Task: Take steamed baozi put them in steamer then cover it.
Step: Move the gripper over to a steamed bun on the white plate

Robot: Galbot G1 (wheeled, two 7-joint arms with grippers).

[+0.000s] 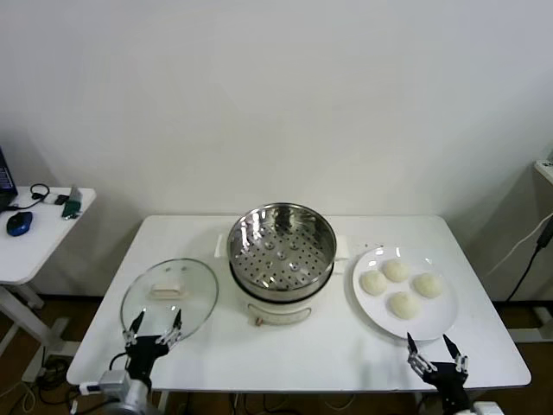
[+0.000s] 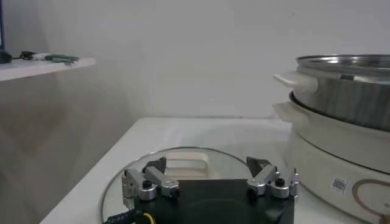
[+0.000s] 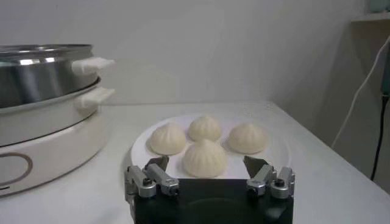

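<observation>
A white table (image 1: 207, 363) holds everything; nothing of the task appears done yet. The steamer (image 1: 281, 251), a shiny perforated basket on a white cooker base, sits mid-table toward the back edge and is empty and uncovered. All four baozi (image 1: 400, 287) lie on a white plate (image 1: 367, 303) at the right side of the table, just beside the steamer. The cover (image 1: 168, 294), a clear glass lid with a whitish handle, lies flat on the table near the left front edge.

The left gripper (image 1: 155, 331) hovers at the front edge just over the cover's near rim, jaws spread wide, holding nothing. The right gripper (image 1: 438, 353) hovers at the front edge just short of the plate, jaws likewise spread and empty.

Left to do, by the look of it: move each of the four baozi into the steamer, then set the cover on top.
</observation>
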